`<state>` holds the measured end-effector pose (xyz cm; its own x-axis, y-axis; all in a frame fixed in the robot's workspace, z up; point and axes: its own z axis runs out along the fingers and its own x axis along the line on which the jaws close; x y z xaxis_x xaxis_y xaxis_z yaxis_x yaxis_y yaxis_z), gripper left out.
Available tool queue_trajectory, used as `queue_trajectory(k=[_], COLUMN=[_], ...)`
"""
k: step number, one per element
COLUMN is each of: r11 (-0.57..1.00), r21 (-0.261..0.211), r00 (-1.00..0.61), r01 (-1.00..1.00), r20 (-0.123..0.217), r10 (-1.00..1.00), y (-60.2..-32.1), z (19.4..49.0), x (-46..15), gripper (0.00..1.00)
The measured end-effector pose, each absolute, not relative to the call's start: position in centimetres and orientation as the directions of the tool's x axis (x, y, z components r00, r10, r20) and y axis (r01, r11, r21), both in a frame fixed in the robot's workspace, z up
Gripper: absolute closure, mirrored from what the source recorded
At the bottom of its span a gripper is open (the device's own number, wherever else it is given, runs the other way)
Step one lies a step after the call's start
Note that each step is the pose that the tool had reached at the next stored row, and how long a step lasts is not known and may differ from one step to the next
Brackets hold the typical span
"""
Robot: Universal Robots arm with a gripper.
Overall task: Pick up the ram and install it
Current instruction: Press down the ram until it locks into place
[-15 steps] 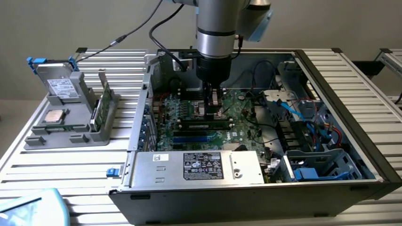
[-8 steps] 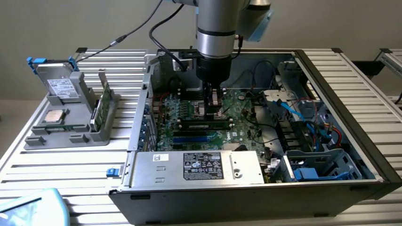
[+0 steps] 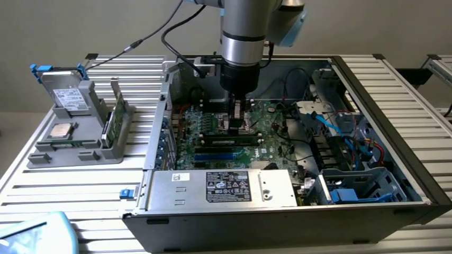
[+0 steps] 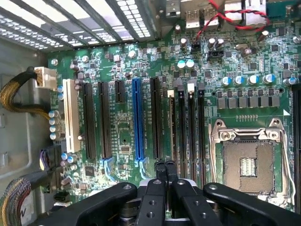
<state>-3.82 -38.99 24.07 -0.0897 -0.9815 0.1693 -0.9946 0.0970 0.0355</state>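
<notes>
The ram (image 3: 229, 141), a long narrow stick with a pale label, stands seated in a memory slot on the green motherboard (image 3: 211, 124) inside the open computer case. My gripper (image 3: 237, 126) reaches straight down into the case, its tips right at the ram's upper edge; whether they touch it I cannot tell. In the wrist view the black fingers (image 4: 160, 172) are pressed together with nothing between them, and my gripper (image 4: 165, 165) sits near the middle of the slot where the ram (image 4: 171, 122) shows edge-on.
The empty CPU socket (image 4: 247, 162) lies beside the memory slots. A power supply (image 3: 222, 188) and drive cage (image 3: 367, 185) with blue cables crowd the case. In the exterior view's left, a grey holder (image 3: 71, 151) carries a silver CPU (image 3: 62, 129) and an upright bracketed green card (image 3: 116, 114).
</notes>
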Motion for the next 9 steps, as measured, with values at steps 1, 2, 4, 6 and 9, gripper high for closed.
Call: queue_trajectory(k=[1, 2, 4, 6, 9], r11=[0.115, 0.134, 0.168, 0.204, 0.254], r21=[0.036, 0.036, 0.036, 0.036, 0.036], r00=[-0.108, -0.126, -0.160, -0.196, -0.245], r01=[-0.993, -0.990, -0.985, -0.978, -0.966], r20=[0.169, 0.169, 0.169, 0.169, 0.169], r10=[-0.980, -0.977, -0.972, -0.966, -0.955], y=[-38.99, -39.00, -38.99, -39.00, -38.99], z=[24.05, 24.03, 23.99, 23.95, 23.90], x=[-3.82, -3.82, -3.82, -3.82, -3.81], gripper=[0.90, 0.90, 0.90, 0.90, 0.90])
